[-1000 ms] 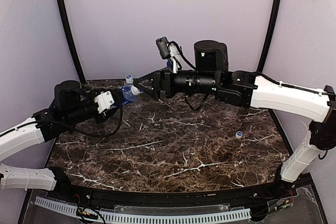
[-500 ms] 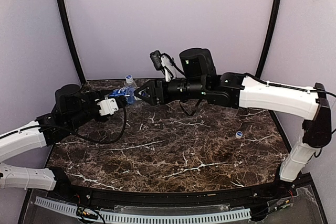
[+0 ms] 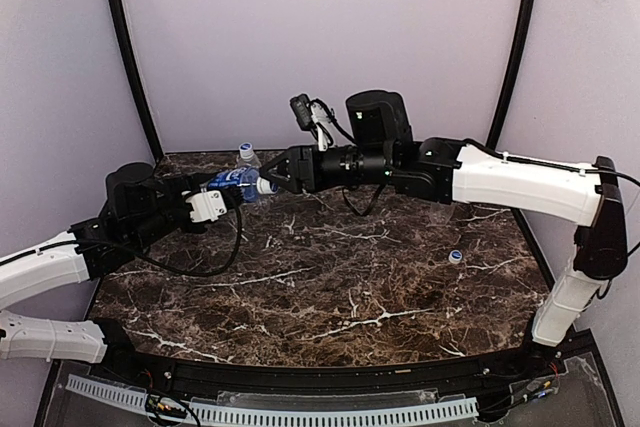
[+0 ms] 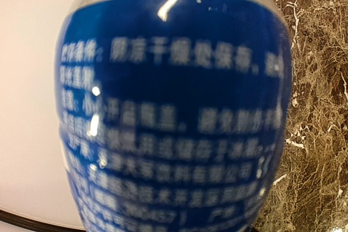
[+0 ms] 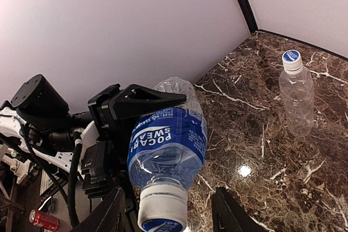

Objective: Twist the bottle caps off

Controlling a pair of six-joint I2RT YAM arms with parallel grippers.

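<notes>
Nearest, at 4 o'clock on the table (image 3: 330,337), a loose cap (image 3: 455,257) lies alone, well apart from both arms. I judge from it that one bottle is already opened.

Farther in, at 10 o'clock, the left gripper (image 3: 222,190) is clenched on the labelled bottle (image 5: 168,139). The bottle is carried off the table and laid on its side, with its neck pointing at the right arm. One black finger (image 5: 142,99) lies across the bottle's far end, and the label fills the left wrist view. This grip clamps the body against turning and offers the cap (image 5: 162,213) end-on.

The right gripper (image 3: 272,184) meets the cap from 3 o'clock and is part open. In its wrist view its fingers (image 5: 109,218) stand on either side of the cap with gaps showing, not pinching it. The gripper sits roughly in line with the bottle's axis, as a wrist twist would need. The next move looks like closing on the cap and then turning.

Farthest, at 11 o'clock by the back wall (image 3: 320,47), a second bottle (image 5: 296,93) stands upright and capped, waiting its turn.
</notes>
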